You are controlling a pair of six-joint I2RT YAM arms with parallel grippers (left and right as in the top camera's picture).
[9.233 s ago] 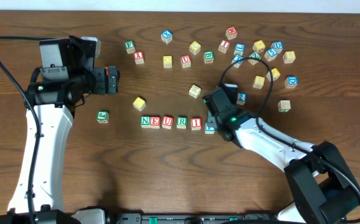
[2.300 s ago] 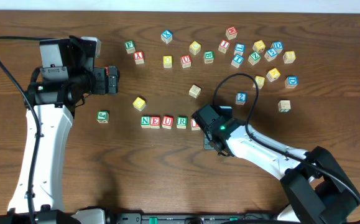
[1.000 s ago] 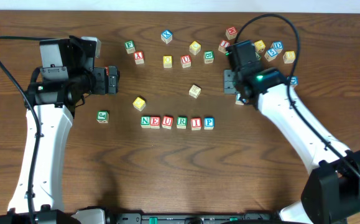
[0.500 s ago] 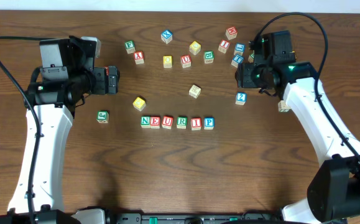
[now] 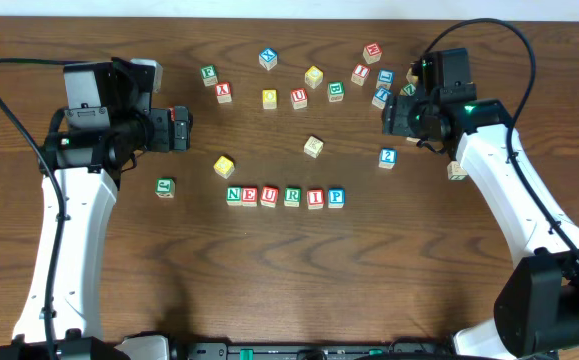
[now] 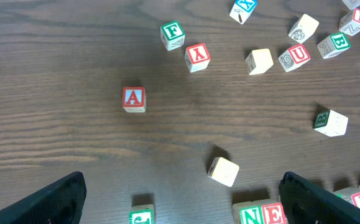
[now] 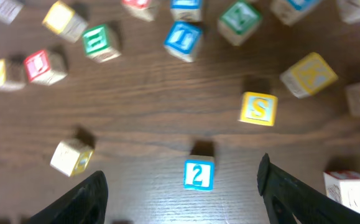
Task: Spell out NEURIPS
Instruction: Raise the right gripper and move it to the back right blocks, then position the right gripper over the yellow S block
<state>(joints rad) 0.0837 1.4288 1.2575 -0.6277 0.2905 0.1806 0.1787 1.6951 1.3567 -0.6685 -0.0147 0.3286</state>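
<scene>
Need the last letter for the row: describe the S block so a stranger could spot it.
In the right wrist view, start at the blue block marked 2 near the bottom middle. Up and right of it, standing alone, is the S block: a yellow top face printed with an S, unlike the tilted yellow block farther right.

From overhead we look straight down on the whole wooden table (image 5: 269, 280), its far edge at the top, from well above. Our left wrist view sits nearer and faces down onto the table's left middle, the same way up. It shares the green F cube (image 6: 172, 34) and the N cube (image 6: 252, 216) with the overhead view. Our right wrist view, blurred, is nearer still, over the upper right cluster. It shares the blue 2 cube (image 7: 198, 173) with the overhead view.
</scene>
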